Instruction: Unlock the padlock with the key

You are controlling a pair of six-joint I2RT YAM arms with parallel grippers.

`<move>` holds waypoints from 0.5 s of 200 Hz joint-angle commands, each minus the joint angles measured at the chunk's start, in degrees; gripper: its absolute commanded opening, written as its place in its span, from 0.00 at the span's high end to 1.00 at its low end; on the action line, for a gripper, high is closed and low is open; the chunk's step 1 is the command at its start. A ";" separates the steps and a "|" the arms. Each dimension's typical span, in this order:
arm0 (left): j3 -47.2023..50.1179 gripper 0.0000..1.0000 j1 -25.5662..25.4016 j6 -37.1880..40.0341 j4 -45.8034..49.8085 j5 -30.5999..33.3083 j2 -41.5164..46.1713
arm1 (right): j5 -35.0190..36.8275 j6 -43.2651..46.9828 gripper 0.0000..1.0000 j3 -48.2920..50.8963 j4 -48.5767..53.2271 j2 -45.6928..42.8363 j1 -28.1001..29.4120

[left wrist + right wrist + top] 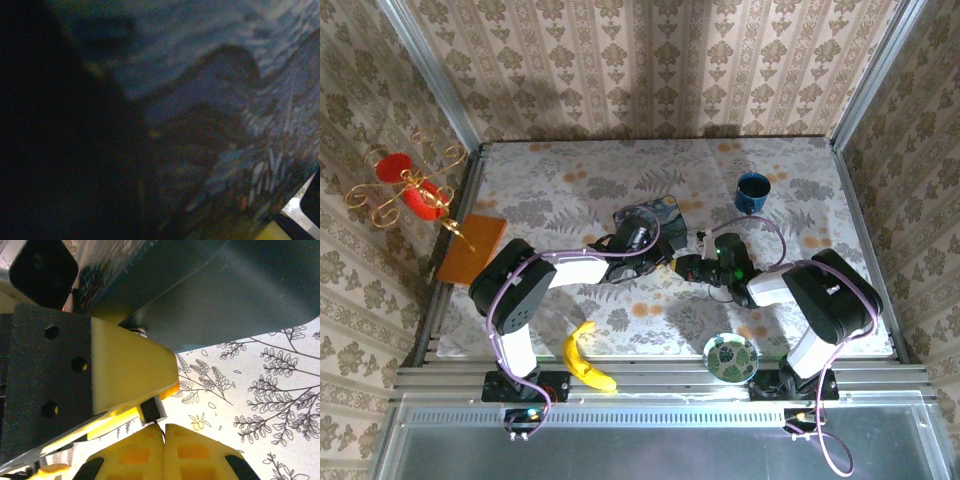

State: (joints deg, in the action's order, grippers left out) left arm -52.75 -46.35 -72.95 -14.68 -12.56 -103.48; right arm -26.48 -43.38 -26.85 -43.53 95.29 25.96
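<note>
Padlock, tiny silvery metal (138,331), barely visible beneath blue painted tin (225,300) at centre of table (800,180), largely hidden. Right gripper (164,429) fingertips pressed together; left gripper (642,232) against tin, jaw state indiscernible.

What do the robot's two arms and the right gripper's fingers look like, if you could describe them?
Both the left arm and the right arm have bulky black rounded joints joined by white links, with a lilac cable looping along each. A small green light glows near the right wrist. The right gripper has bright yellow moulded fingers with rectangular recesses and black corner insets.
</note>
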 commanded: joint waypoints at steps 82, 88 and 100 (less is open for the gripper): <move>0.99 1.00 -1.11 -1.59 -6.80 -3.35 1.42 | -2.31 -32.74 1.00 1.66 -26.96 12.45 -3.27; 0.98 1.00 -1.09 -1.59 -7.06 -3.35 1.44 | -2.43 -34.85 1.00 1.83 -29.20 13.98 -3.43; 1.15 1.00 -1.11 -1.59 -7.48 -3.35 1.39 | -2.87 -38.10 1.00 1.58 -31.70 16.46 -3.50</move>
State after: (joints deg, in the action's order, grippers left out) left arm -51.72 -45.76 -73.36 -17.26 -10.22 -103.48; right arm -31.55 -69.65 -25.26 -65.28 107.09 23.38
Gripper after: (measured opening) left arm 0.307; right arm 0.046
